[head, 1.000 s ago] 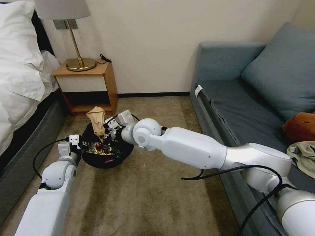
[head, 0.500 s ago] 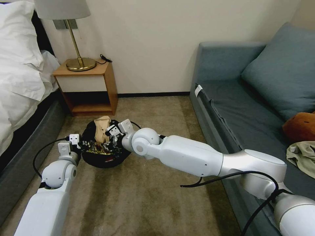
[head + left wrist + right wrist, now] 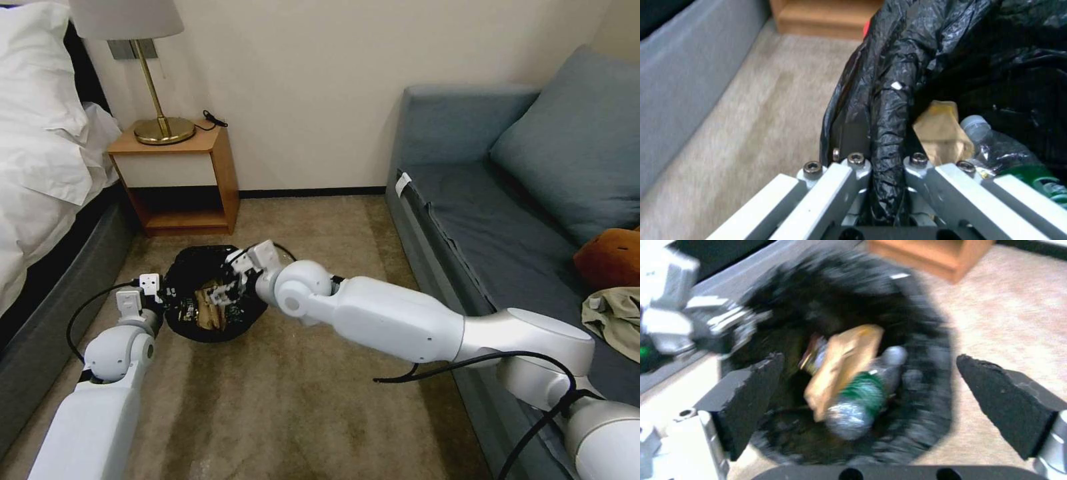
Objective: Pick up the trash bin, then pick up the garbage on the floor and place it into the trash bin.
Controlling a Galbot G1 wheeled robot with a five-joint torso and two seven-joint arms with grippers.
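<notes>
While the left end effector [image 3: 882, 166] pinches the trash bin [image 3: 193, 263] rim, the right end effector [image 3: 871, 406] hangs spread wide and empty above it; paper bag [image 3: 840, 370] and bottle [image 3: 862, 396] lie inside, bare carpet [image 3: 287, 400] around.

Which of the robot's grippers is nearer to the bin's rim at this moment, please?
Left. The left gripper is clamped on the bag-covered rim of the trash bin. The right gripper hangs open above the bin's mouth, over the paper bag and bottle inside.
</notes>
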